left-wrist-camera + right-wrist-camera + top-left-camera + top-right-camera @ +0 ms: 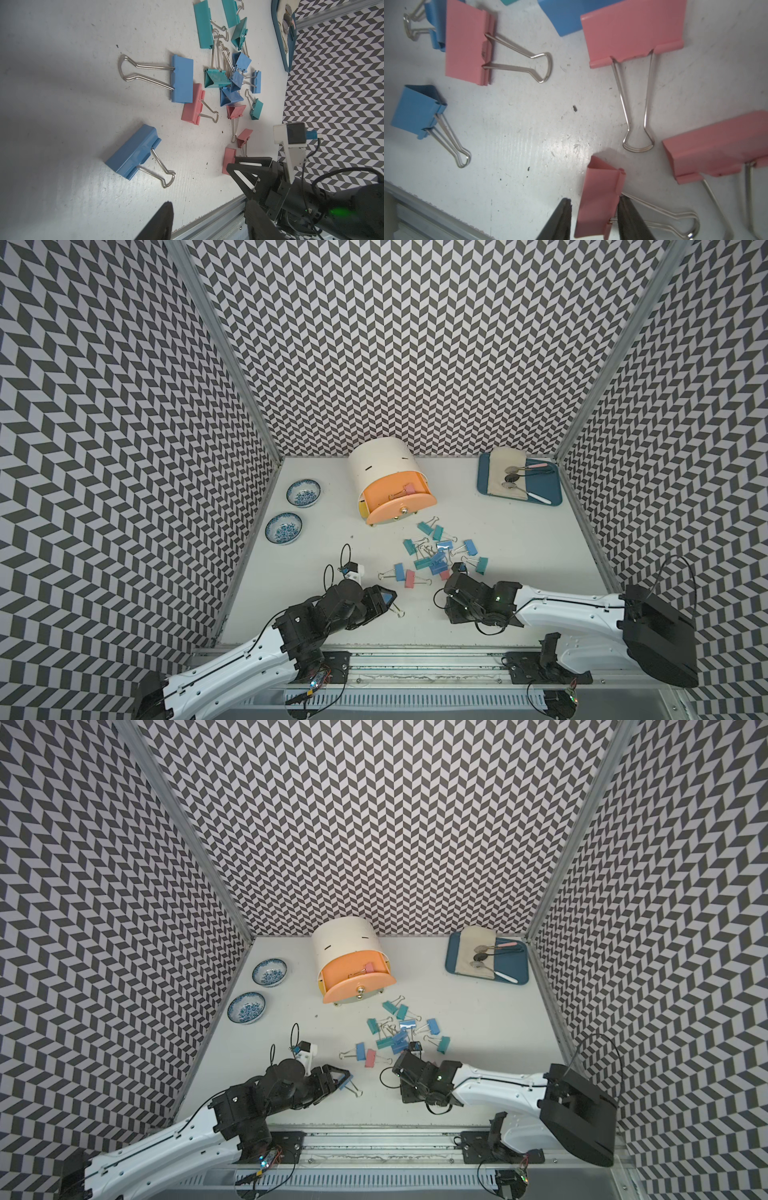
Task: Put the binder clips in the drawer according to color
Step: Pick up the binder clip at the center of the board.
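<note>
the binder clips (pixel 436 553) lie in a loose scatter on the matte white table (pixel 519 572), just in front of the drawer (pixel 382 472), a cream cabinet with a rounded shell. its top compartment (pixel 392 497), salmon-orange with a curved front and a small brass-coloured knob (pixel 403 511), is pulled out, and one pink clip (pixel 409 488) lies inside with its wire handles. the clips are folded sheet metal painted pink, blue or teal with a smooth satin face, each with two bright wire loops pinched to a waist. some lie flat, some rest showing their triangular profile, and several in the middle of the heap tangle handles. in the right wrist view the right pincer (pixel 595 199) straddles a pink binder clip (pixel 600 187) at the near edge of the heap. its dark wedge-shaped fingers (pixel 627 212) are spread a little wider than the folded body, one against the side where the handles hinge, the other with a sliver of scuffed table showing beside it. the left pincer (pixel 384 598) hovers above the table near its front edge, spread and holding nothing, with a lone blue clip (pixel 133 151) close by its tips. two round bowls (pixel 303 492) with blue-and-white patterning stand off to one side. a flat blue tray (pixel 544 499) with a beige cloth (pixel 505 479) and spoons (pixel 515 477) sits in the far corner.
</note>
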Tool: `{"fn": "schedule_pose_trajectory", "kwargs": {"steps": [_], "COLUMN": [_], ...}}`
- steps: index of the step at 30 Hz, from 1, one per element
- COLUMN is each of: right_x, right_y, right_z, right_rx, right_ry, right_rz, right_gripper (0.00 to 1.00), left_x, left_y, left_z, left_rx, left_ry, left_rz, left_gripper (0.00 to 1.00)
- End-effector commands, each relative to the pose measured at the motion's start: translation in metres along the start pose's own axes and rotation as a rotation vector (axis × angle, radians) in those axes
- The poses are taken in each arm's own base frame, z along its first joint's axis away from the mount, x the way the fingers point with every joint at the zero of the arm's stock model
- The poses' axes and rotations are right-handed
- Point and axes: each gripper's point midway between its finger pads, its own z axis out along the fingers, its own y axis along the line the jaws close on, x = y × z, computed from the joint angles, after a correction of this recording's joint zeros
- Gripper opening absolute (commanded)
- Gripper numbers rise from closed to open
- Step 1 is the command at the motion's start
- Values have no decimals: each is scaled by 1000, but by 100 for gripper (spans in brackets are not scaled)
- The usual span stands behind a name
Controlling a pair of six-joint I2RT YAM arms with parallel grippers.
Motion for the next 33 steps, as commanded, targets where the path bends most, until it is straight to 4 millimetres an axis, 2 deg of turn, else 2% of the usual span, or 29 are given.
{"fn": "schedule_pose_trajectory", "kwargs": {"steps": [1,10,19,27,33], "right_x": [-7,-16,-23,-58,-94], "right_y": [6,9,10,16,27], "right_z": [0,-17,-34,-75,-113], "right_rx": [-9,-28,-38,-15,-14], "right_ry": [-25,-74,-107,-239,-365], "right_rz": [-13,-8,-6,-3,-18], "right_gripper": [38,30,28,27,27], "left_x": [-3,-7,-17,-37,-61], "left_y": [-3,-8,-25,-53,-75], "left_z": [-4,-8,-11,-24,-46], "left_rx": [3,15,32,43,56], "left_ry": [-17,-36,-68,-121,-192], "left_rz": [-3,-4,16,64,97], "left_gripper": [60,60,62,63,64]}}
